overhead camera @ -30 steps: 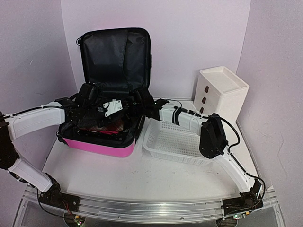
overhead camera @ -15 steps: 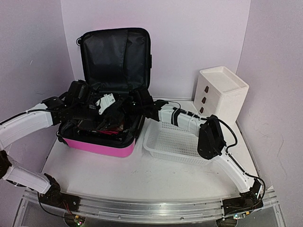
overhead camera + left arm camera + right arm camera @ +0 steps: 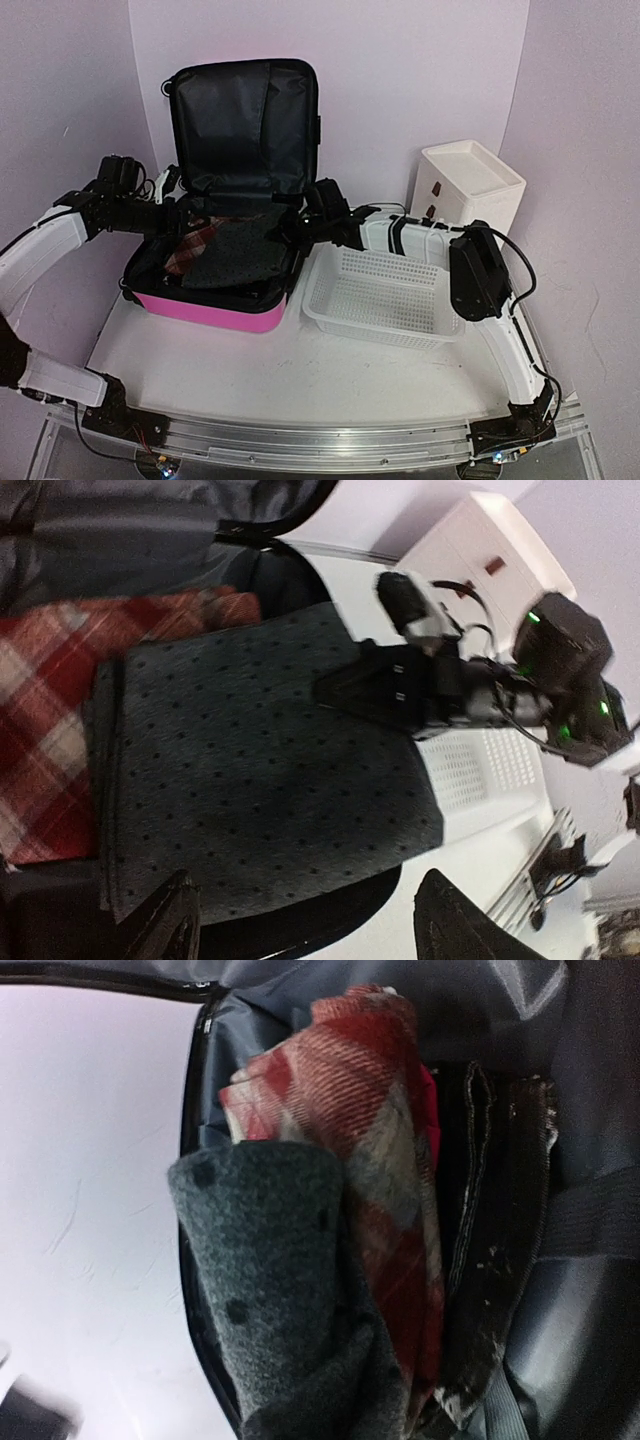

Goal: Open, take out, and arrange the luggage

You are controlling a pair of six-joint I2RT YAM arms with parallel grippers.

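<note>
Right claw (image 3: 330,687) tight on grey dotted cloth (image 3: 260,780) inside the open luggage (image 3: 210,308) — left claw (image 3: 305,930) wide, over it

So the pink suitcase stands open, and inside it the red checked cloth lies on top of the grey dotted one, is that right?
Not quite. The order is the other way round: the grey dotted cloth lies on top of the red checked cloth, as the left wrist view shows. The pink suitcase does stand open.
</note>
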